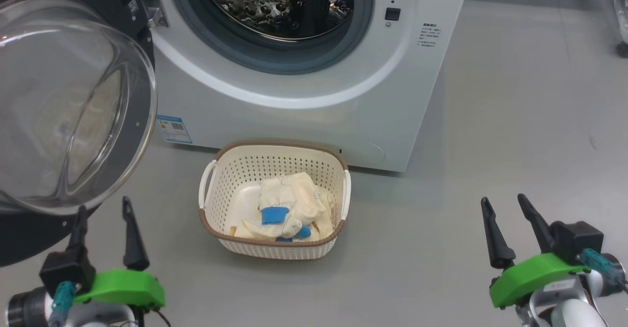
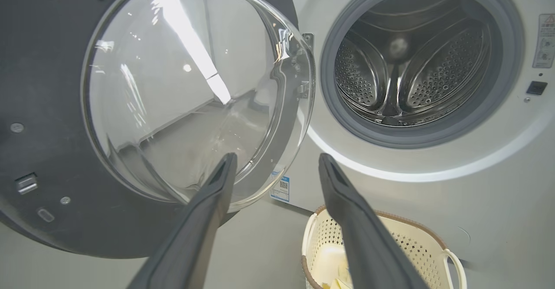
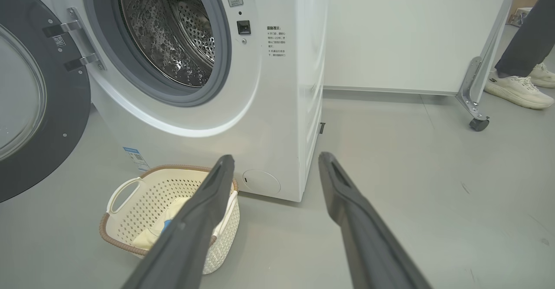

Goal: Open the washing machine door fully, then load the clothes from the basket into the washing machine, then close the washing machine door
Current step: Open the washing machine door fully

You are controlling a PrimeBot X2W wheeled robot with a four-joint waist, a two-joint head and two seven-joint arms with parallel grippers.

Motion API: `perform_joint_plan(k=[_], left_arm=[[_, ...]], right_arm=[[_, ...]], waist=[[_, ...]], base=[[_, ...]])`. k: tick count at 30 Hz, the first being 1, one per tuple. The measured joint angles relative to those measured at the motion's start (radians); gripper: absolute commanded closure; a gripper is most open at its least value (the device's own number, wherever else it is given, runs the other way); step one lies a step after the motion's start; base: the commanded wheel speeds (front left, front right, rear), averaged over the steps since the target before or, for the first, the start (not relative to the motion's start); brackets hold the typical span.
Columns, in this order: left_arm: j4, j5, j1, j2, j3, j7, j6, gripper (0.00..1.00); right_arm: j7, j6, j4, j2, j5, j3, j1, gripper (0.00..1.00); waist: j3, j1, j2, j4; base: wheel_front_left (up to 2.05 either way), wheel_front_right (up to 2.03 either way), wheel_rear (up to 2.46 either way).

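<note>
The door (image 1: 64, 106) hangs wide open just ahead of the left gripper (image 1: 104, 204), jaws apart. Between both grippers, the clothes (image 1: 289, 209) lie in the basket (image 1: 274, 145). The right gripper (image 1: 504, 198) is spread too: best to reach low and pinch the top garment.

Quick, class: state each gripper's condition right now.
Left gripper: jaws open, holding nothing.
Right gripper: jaws open, holding nothing.

One of the right fingers (image 3: 190, 228) covers part of the clothes (image 3: 149, 238) in the basket (image 3: 143, 198); print on the washing machine (image 3: 277, 106) beyond the fingers is unreadably small.
</note>
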Motion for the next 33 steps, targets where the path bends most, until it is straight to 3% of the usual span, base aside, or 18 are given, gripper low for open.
perform_joint_plan(k=[9, 22, 33], left_arm=[[0.058, 0.004, -0.002, -0.03, -0.073, 0.0, -0.035, 0.0], [0.124, 0.015, -0.026, -0.026, -0.103, -0.001, -0.044, 0.0], [0.105, 0.022, -0.025, -0.015, -0.11, 0.001, -0.042, 0.0]], right_arm=[[0.0, 0.0, -0.007, 0.0, -0.009, 0.026, -0.001, 0.0], [0.001, 0.0, -0.032, 0.0, -0.018, 0.063, -0.001, 0.0], [0.007, 0.0, -0.049, 0.0, -0.022, 0.058, 0.017, 0.0]], waist=[[-0.005, 0.0, 0.0, -0.053], [-0.034, 0.0, 0.0, -0.156], [-0.055, 0.0, 0.0, -0.186]], base=[[0.0, 0.0, 0.0], [0.0, 0.0, 0.0], [0.0, 0.0, 0.0]])
